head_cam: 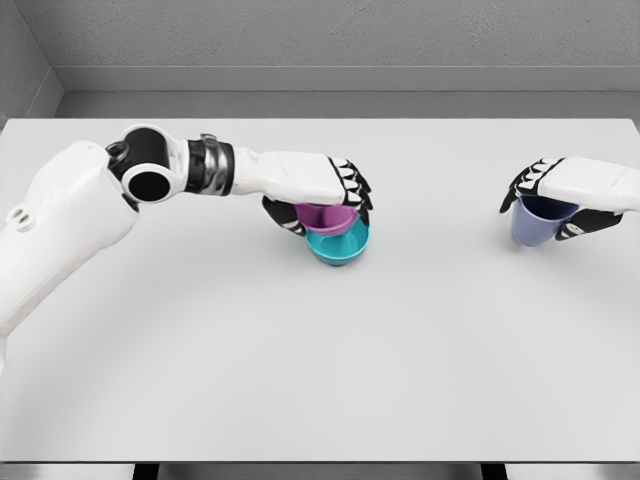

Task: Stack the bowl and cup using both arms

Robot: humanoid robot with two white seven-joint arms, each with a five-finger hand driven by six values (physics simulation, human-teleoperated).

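A teal bowl (340, 245) sits on the white table (320, 350) near the middle. A purple cup (325, 217) is held over its back-left edge, tilted a little, and my left hand (335, 200) is curled over the cup from above, fingers wrapped around its rim and sides. At the right, my right hand (560, 200) is closed around the rim of a blue-lilac cup (535, 222), which stands on or just above the table; I cannot tell whether it touches.
The left arm (90, 220) stretches across the table's left half at elbow height. A grey wall (320, 40) runs behind the table's far edge.
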